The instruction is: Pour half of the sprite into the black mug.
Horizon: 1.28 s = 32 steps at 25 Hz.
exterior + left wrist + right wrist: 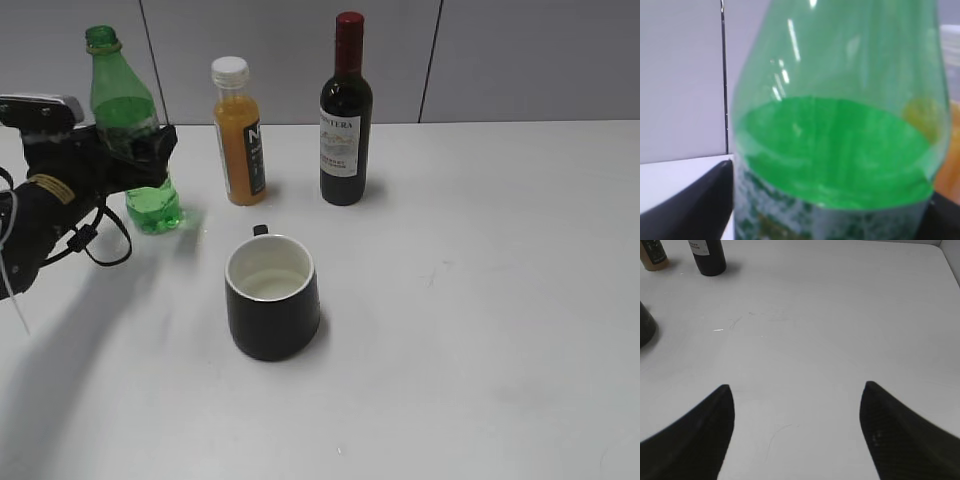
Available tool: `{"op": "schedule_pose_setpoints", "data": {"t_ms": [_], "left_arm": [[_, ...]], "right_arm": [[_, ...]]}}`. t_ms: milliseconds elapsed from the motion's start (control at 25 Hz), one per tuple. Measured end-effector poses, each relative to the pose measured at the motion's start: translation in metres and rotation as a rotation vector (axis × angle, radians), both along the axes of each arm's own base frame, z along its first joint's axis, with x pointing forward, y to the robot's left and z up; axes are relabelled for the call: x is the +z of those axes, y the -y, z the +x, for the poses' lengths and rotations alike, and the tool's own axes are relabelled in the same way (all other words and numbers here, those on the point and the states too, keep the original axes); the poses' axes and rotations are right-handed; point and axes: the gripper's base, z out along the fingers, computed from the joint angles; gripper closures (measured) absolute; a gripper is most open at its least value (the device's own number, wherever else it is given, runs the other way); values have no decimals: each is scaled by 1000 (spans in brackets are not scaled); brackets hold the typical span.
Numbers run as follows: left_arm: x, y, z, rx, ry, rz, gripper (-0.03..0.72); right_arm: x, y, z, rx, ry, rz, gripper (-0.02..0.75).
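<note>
The left gripper [135, 150] is open around the sprite [128, 120] mid-body, upright. The right gripper [795, 435] hangs wide and empty. The mug [272, 296] sits well to the left gripper's right, nearer the viewer. Tipping slowly over its rim seems wise. Three bottles, one mug.

Sprite [840, 150] label blurred, cropped

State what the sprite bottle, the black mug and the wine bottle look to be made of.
Sprite bottle: thin clear green plastic; liquid and streaky highlights show through the wall. Black mug: probably ceramic, matte black outside, smooth white inside, thick rim. Wine bottle: likely dark glass, glossy, with a paper label and a red capsule on the neck.
</note>
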Motion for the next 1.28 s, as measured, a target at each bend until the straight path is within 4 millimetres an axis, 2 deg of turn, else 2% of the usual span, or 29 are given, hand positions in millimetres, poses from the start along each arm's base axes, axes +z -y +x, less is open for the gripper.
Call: {"op": "schedule_pose_setpoints", "data": {"t_ms": [280,600,920,1280], "left_arm": [[23,-2,-9,5,1,20,3],[30,-8,-34,18,-48,69,3],[39,-13,-56,26,-247,99,3],[75,-19,-88,26,-519,133,21]], "right_arm": [[0,0,0,0,0,0,148],[0,0,0,0,0,0,148],[0,0,0,0,0,0,148],[0,0,0,0,0,0,148]]}}
